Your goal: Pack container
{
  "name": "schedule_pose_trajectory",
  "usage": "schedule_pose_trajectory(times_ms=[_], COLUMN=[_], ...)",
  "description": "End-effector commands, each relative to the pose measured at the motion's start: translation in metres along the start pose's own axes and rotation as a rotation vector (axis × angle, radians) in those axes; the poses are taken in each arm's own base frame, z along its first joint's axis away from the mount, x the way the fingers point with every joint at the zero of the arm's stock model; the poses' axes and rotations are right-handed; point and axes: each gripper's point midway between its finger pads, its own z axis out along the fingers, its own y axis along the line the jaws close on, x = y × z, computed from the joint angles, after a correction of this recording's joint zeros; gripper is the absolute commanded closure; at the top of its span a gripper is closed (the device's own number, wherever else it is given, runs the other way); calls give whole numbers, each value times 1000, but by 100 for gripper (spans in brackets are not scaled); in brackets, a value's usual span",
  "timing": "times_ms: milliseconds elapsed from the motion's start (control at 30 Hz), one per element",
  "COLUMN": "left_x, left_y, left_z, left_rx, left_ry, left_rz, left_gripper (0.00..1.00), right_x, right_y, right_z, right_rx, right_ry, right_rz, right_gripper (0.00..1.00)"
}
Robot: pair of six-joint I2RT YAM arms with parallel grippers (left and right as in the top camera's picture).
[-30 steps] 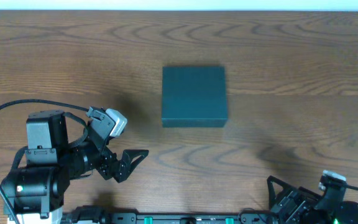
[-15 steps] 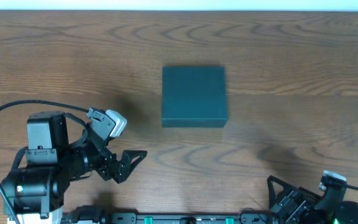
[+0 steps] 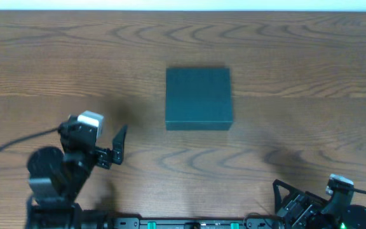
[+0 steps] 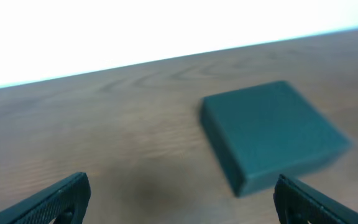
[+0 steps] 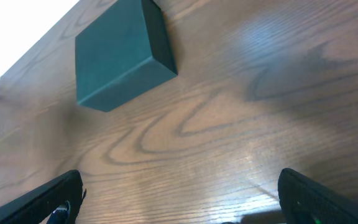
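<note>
Overhead: container (image 3: 198,98) closed on tabletop (image 3: 310,57).
Handling: likely stiff, light; take lid's edge.
Left jaws: apart.
Right jaws: apart.

The wood-grain desk (image 3: 310,70) carries a single dark teal-green container (image 3: 198,98), lid shut, lying flat near its middle.

Container (image 3: 199,98) on table (image 3: 310,63), centre, slightly rearward
</note>
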Motion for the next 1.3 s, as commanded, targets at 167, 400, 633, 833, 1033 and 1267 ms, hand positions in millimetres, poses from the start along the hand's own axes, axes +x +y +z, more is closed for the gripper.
schedule_pose_trajectory(times_ms=[167, 400, 633, 833, 1033, 1267], left_x=[71, 95, 101, 101, 101, 101], left_y=[38, 42, 42, 42, 43, 43], left_z=[13, 24, 30, 30, 30, 30], left_rx=[-207, -210, -196, -197, -202, -202], left_ry=[-58, -142, -185, -184, -185, -185], left_rz=[-203, -216, -244, -244, -244, -244], left_gripper=[5, 5, 5, 5, 5, 5], right_x=[1, 1, 1, 1, 1, 1], right_y=[-1, -1, -1, -1, -1, -1], right_z=[-1, -1, -1, -1, -1, -1], right_rx=[0, 0, 0, 0, 0, 0], right_ry=[-2, -2, -2, -2, -2, -2], right_rz=[8, 8, 8, 8, 8, 8], right_gripper=[1, 1, 1, 1, 1, 1])
